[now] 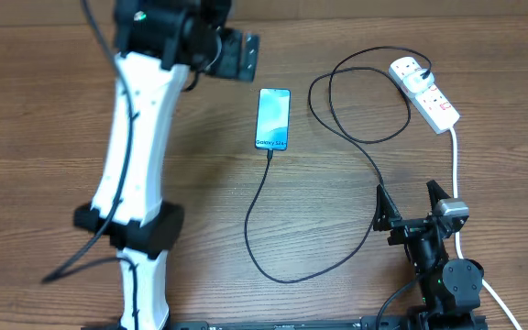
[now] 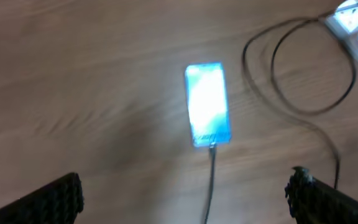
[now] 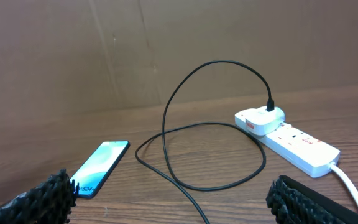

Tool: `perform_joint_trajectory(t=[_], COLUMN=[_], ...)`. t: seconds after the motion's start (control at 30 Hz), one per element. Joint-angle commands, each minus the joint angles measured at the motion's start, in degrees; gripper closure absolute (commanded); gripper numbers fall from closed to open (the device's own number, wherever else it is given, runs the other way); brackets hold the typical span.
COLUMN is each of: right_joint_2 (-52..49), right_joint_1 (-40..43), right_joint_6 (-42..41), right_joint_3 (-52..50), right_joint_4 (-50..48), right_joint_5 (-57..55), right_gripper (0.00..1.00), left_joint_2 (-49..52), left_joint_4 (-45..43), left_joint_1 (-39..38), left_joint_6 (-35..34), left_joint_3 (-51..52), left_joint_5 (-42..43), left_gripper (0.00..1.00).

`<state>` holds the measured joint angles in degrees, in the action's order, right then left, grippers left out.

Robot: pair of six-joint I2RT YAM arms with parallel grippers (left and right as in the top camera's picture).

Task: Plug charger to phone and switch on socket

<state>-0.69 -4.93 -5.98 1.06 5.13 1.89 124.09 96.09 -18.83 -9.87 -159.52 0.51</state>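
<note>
The phone (image 1: 273, 117) lies flat mid-table with its screen lit, also seen blurred (image 2: 207, 104) and at a slant (image 3: 101, 160). The black charger cable (image 1: 262, 215) meets the phone's lower edge (image 2: 212, 148), loops across the table (image 3: 216, 127) and ends in a white plug on the socket (image 1: 426, 92) (image 3: 303, 148) at the far right. My left gripper (image 1: 238, 55) (image 2: 182, 190) hangs open above the table, left of the phone. My right gripper (image 1: 409, 203) (image 3: 173, 199) is open and low, near the front right, with nothing between its fingers.
The socket's thick white cord (image 1: 456, 174) runs down past my right arm towards the front edge. The left arm's white links (image 1: 140, 137) stretch over the table's left half. A brown wall (image 3: 166, 43) stands behind the table.
</note>
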Motion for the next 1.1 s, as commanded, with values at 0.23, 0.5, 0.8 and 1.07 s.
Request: perform_joint_trajectory(t=[0.23, 0.5, 0.8, 1.07], right_joint_2=[0.52, 0.52, 0.52, 0.52], right_joint_1=[-0.26, -0.26, -0.26, -0.26], right_joint_6=[0.26, 0.26, 0.26, 0.26], right_joint_3=[-0.61, -0.61, -0.61, -0.61], right_joint_4=[-0.33, -0.33, -0.33, -0.33], right_joint_5=[-0.74, -0.74, -0.74, -0.74], right_gripper=[0.00, 0.00, 0.00, 0.00], left_joint_2=[-14.64, -18.56, -28.70, -42.66], left_joint_4=[-6.14, -8.24, -19.91, -35.34], left_joint_1=[-0.04, -0.39, -0.39, 0.00], left_joint_6=[0.44, -1.90, -2.60, -2.58], left_joint_3=[19.69, 28.52, 49.96, 71.89], left_joint_5=[-3.82, -3.28, -2.69, -1.99], left_gripper=[0.00, 0.00, 0.00, 0.00])
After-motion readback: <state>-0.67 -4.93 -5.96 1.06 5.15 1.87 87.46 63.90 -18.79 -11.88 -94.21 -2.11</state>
